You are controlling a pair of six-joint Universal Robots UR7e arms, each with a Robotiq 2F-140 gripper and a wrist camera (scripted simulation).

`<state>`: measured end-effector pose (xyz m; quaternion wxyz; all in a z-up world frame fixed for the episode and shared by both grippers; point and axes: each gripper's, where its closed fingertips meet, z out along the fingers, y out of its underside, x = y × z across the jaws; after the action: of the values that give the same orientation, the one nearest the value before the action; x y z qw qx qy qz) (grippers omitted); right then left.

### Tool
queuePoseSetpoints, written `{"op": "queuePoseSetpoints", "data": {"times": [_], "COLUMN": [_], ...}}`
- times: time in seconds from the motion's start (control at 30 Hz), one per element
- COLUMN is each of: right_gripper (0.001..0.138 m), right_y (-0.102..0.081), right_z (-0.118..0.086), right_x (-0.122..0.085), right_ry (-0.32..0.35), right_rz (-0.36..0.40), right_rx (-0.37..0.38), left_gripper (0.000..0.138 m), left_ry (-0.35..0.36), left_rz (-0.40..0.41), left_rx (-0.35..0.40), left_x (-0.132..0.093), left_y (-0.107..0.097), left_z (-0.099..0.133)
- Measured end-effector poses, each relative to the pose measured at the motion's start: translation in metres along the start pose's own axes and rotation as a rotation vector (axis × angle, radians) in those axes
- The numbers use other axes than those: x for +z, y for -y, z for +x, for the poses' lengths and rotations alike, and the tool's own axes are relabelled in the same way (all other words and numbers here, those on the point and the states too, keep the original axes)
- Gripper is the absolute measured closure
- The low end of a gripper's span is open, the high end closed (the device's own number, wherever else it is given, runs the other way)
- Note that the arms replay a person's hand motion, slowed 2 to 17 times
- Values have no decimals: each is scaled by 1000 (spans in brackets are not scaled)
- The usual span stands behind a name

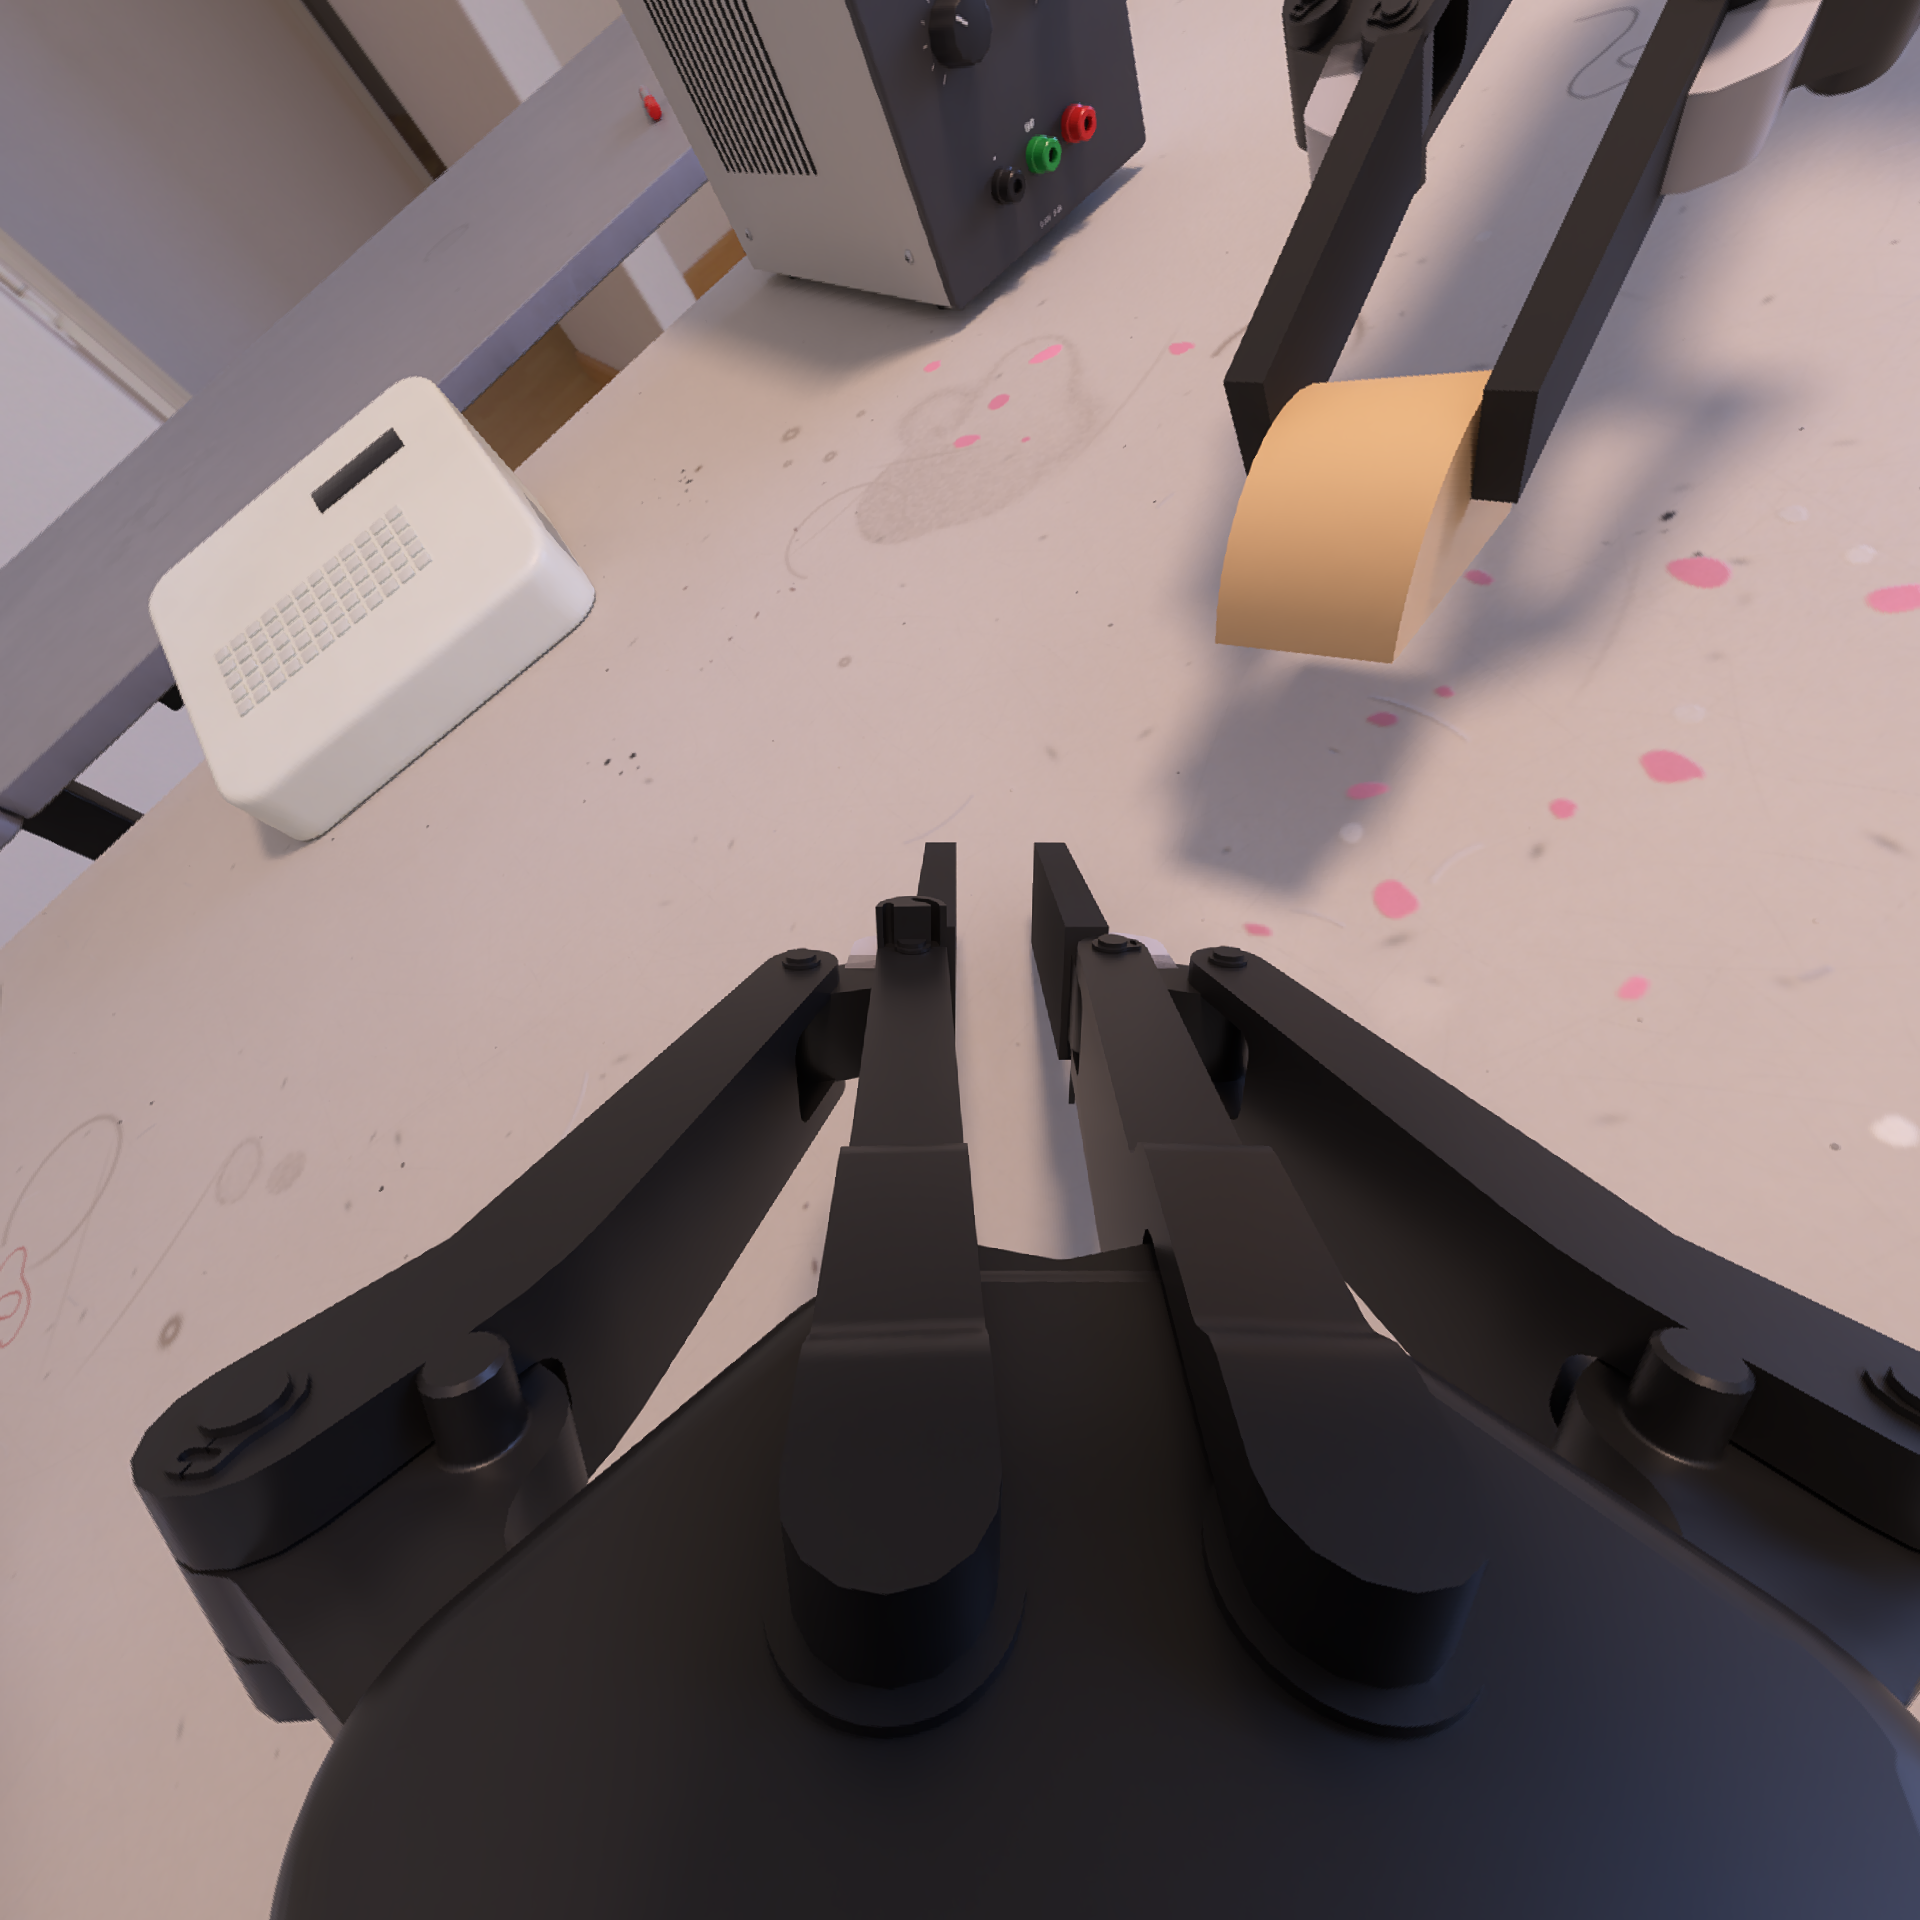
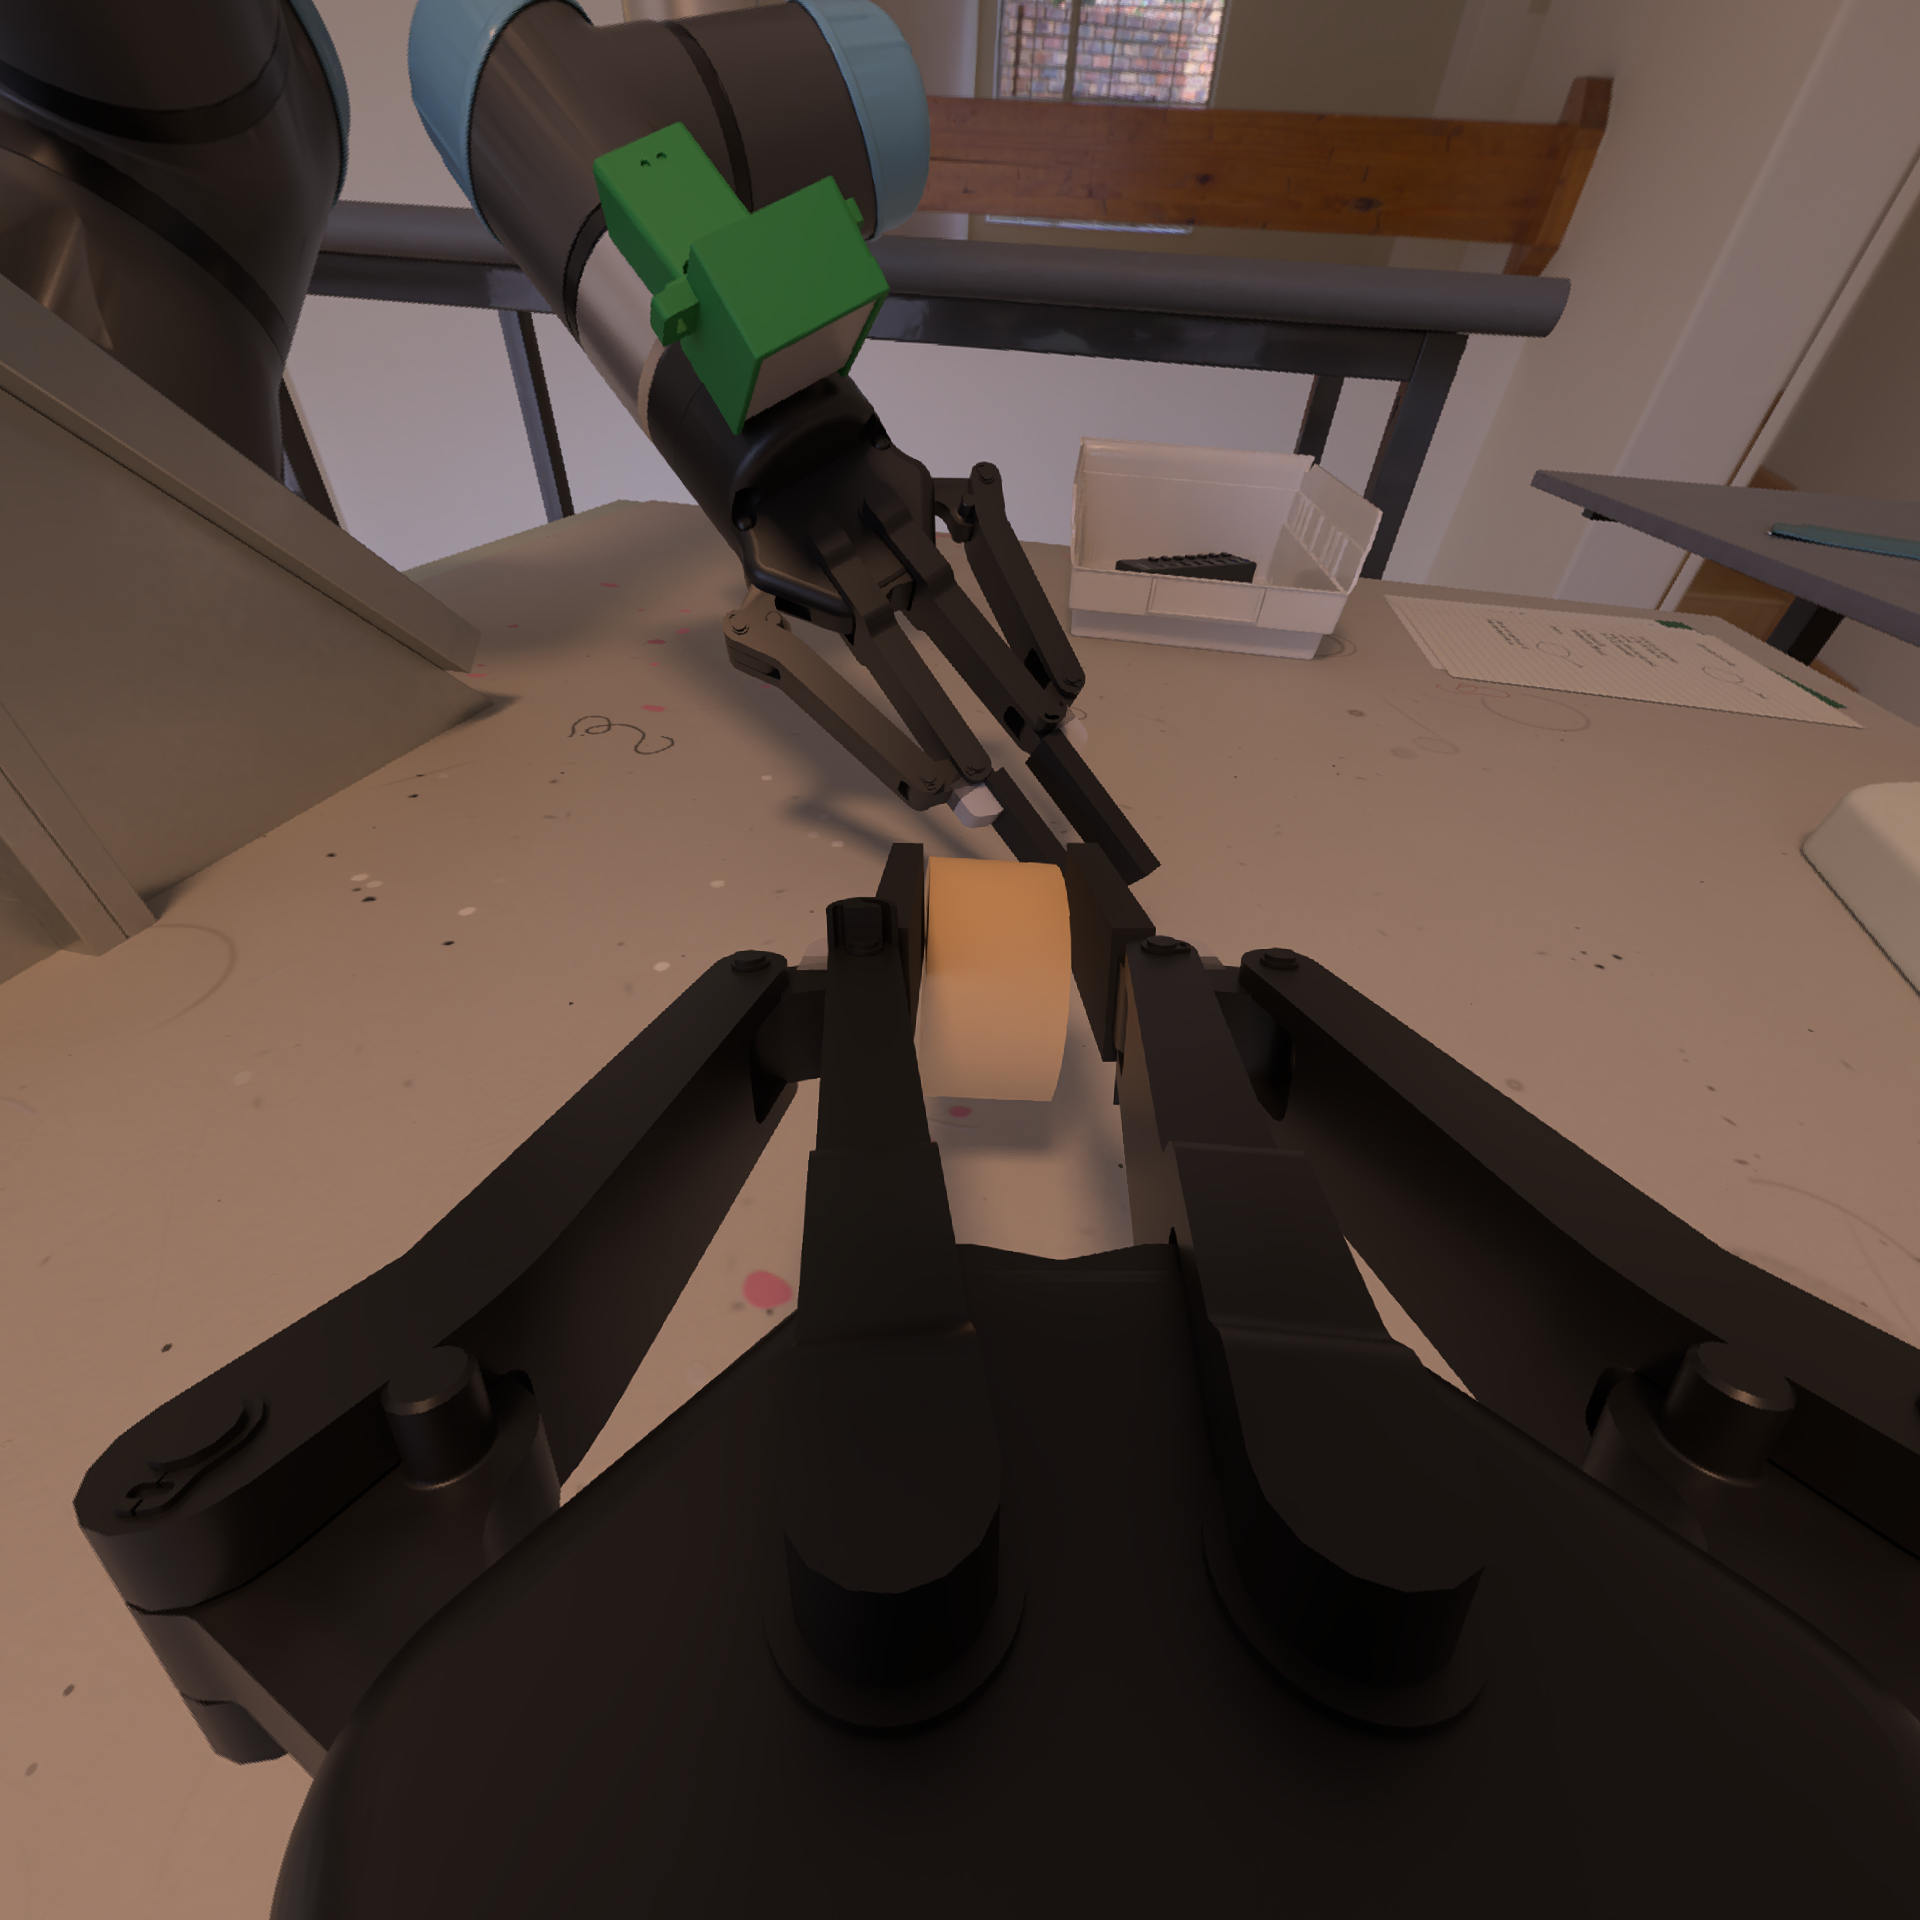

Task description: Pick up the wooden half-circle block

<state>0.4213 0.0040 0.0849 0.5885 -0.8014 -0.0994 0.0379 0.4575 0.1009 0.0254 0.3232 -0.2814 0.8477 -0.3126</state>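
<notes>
The wooden half-circle block (image 2: pixel 995 977) is tan, with its curved face toward the camera. My right gripper (image 2: pixel 995 883) is shut on its two flat sides. In the left wrist view the block (image 1: pixel 1340 509) hangs between the right gripper's fingers (image 1: pixel 1382 436) at the upper right, clear of the table, with its shadow below. My left gripper (image 1: pixel 992 868) is shut and empty, low over the table and a short way from the block. In the right wrist view the left gripper (image 2: pixel 1091 847) reaches in just behind the block.
A white keypad device (image 1: pixel 364 603) and a grey box with coloured sockets (image 1: pixel 904 145) stand at the table's far edge. A white bin (image 2: pixel 1205 561), a paper sheet (image 2: pixel 1621 665) and a white object (image 2: pixel 1870 862) lie on the right. A grey slanted panel (image 2: pixel 208 623) stands on the left.
</notes>
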Motion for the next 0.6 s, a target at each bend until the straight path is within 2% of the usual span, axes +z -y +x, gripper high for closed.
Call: {"op": "queuePoseSetpoints", "data": {"times": [0.6], "right_gripper": [103], "right_y": [0], "right_z": [-1], "right_x": [2], "right_ry": [-7], "right_rz": [-4], "right_rx": [9], "left_gripper": [119], "left_ry": [-2], "left_rz": [1], "left_rx": [3], "left_x": [0], "left_y": [0], "left_z": [1]}}
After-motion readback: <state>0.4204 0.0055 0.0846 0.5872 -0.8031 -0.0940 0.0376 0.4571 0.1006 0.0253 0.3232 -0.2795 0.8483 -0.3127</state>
